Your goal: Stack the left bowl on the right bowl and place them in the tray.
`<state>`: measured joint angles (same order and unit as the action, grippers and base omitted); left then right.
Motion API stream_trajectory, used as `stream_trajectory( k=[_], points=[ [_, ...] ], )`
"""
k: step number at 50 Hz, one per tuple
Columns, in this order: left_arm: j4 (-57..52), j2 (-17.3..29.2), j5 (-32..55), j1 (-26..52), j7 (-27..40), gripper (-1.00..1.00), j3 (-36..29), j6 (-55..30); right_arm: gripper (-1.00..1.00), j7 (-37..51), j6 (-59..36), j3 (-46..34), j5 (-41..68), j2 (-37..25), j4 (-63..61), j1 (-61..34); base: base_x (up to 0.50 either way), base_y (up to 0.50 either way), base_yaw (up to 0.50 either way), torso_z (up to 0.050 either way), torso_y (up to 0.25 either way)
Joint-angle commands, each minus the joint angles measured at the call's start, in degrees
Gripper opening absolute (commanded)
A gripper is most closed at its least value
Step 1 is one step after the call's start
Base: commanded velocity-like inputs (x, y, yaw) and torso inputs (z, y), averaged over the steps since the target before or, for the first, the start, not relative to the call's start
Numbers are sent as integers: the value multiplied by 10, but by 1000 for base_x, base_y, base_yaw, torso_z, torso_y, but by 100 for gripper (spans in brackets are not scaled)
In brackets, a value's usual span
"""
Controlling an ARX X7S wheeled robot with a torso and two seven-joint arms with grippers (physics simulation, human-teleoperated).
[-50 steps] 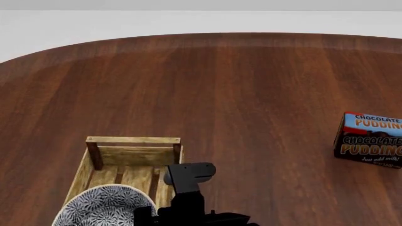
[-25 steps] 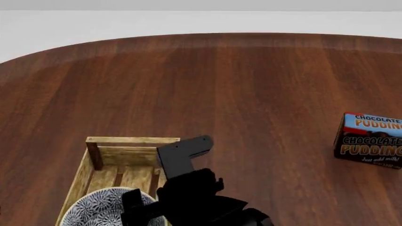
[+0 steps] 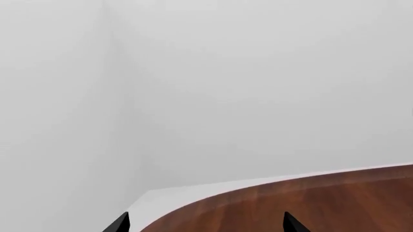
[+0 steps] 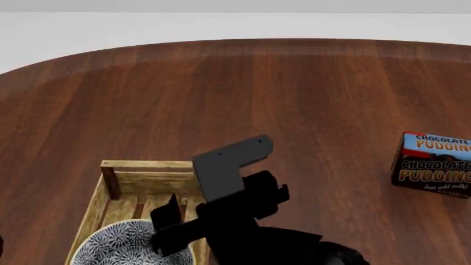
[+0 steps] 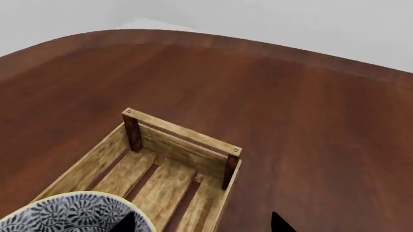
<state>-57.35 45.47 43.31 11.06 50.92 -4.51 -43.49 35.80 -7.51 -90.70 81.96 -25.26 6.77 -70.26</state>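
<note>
A bowl (image 4: 121, 247) with a grey-and-white pattern lies in the near part of the light-wood tray (image 4: 154, 165); I cannot tell whether a second bowl sits under it. The right wrist view shows that bowl (image 5: 67, 213) and the tray's (image 5: 184, 135) slatted bottom. My right gripper (image 5: 203, 225) is open above the tray's right side, one fingertip (image 5: 126, 223) over the bowl's rim and the other over the table, holding nothing. My right arm (image 4: 235, 221) covers the tray's right plank. My left gripper (image 3: 206, 225) is open and empty, facing the table's edge.
A chocolate pudding box (image 4: 434, 164) stands on the round dark-wood table (image 4: 294, 99) at the far right. The table's curved far edge (image 3: 258, 186) meets a white floor and wall.
My right arm has risen and swung up away from the bowl, letting go of its rim. The bowl has stayed in the tray.
</note>
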Motion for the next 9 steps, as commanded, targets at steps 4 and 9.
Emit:
stream_trajectory(
  k=[4, 9],
  points=[
    [-1, 3, 8, 15, 8, 100, -12, -2, 100, 107, 0, 12, -8, -106, -174, -26, 0, 0, 0, 0, 0],
    [1, 3, 4, 14, 7, 100, -17, 4, 100, 143, -11, 18, -10, -142, -238, -47, 0, 0, 0, 0, 0]
  ],
)
